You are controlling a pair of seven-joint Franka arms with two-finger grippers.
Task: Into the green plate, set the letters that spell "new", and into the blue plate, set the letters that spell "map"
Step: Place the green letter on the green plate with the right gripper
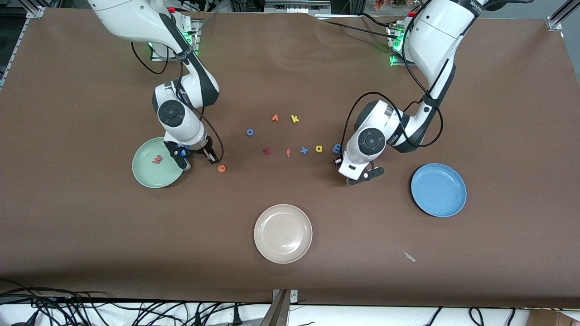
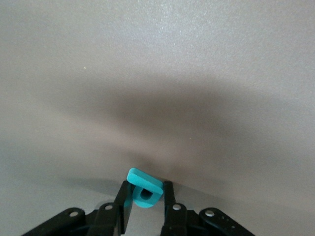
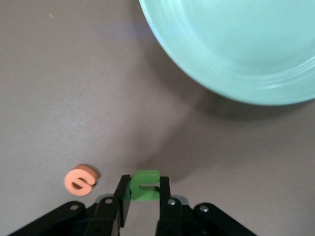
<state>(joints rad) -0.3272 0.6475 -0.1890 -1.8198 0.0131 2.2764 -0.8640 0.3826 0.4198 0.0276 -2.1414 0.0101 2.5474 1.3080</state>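
The green plate (image 1: 156, 174) sits at the right arm's end of the desk (image 1: 90, 235), holding the reddish-pink w (image 1: 157, 159). Beside this plate, the right tool (image 3: 144, 189) is clamped on the green n (image 3: 145, 185); the orange e (image 1: 221, 168) lies near. The left tool (image 2: 146, 192), well apart from it, is clamped on the teal p (image 2: 144, 188).

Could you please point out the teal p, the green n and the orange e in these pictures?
teal p (image 2: 144, 189): left wrist view, on its flat face between the fingers.
green n (image 3: 144, 185): right wrist view, on its top face.
orange e (image 3: 80, 180): right wrist view, on its middle.
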